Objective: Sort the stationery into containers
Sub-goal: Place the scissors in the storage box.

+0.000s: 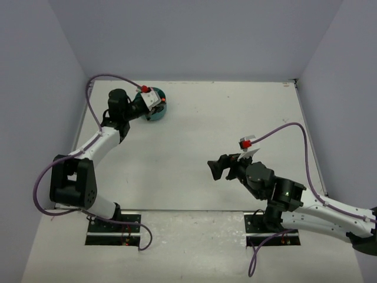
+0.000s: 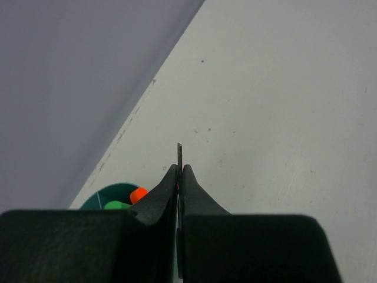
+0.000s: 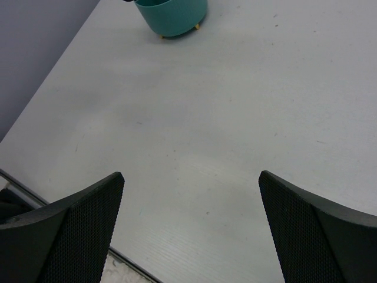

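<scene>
The teal round organiser (image 1: 158,114) stands at the table's back left, and it also shows at the top of the right wrist view (image 3: 172,15). My left gripper (image 1: 154,101) hovers right over it, shut. A thin dark blade, edge-on and like that of the scissors (image 2: 179,150), pokes out between its fingertips (image 2: 179,172). Below the left finger, the organiser (image 2: 103,198) holds an orange cap (image 2: 139,193) and a green cap (image 2: 116,205). My right gripper (image 1: 215,169) hangs wide open over bare table near the front, nothing between its fingers (image 3: 191,183).
Grey walls close in the table on the left, back and right. The back wall runs close beside the organiser. The table's front edge (image 3: 35,191) lies just under the right gripper's left finger.
</scene>
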You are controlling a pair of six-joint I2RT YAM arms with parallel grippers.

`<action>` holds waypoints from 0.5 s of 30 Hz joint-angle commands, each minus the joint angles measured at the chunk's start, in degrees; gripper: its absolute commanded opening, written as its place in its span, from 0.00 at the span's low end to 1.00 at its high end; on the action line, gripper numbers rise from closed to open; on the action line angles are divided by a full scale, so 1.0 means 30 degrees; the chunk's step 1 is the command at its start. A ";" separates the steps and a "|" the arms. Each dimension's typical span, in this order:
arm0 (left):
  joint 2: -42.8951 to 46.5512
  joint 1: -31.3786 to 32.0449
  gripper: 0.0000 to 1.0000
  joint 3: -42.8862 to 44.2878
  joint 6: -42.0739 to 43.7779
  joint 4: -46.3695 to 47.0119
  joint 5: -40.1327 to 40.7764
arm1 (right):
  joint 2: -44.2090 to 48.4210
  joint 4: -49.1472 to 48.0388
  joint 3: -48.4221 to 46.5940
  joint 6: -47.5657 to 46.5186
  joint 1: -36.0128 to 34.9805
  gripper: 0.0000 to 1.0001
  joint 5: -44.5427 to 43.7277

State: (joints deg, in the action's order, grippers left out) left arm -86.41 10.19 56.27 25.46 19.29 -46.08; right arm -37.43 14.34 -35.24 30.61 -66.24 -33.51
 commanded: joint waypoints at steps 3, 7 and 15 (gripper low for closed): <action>-0.1326 -0.1481 0.00 0.0253 0.5673 0.1367 -0.4933 | -0.0250 -0.1239 0.0229 0.0168 0.0019 0.99 0.0393; -0.2415 -0.2529 0.00 0.0610 0.6399 0.1474 -0.6927 | -0.0915 -0.1406 0.0068 0.0168 0.0043 0.99 0.0657; -0.4382 -0.2916 0.00 0.1651 0.6249 0.1882 -0.7379 | -0.1299 -0.1581 0.0081 0.0138 0.0042 0.99 0.0893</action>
State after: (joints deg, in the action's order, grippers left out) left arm -97.69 1.89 58.09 41.60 20.61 -64.90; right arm -41.64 12.35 -35.00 30.61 -66.24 -30.96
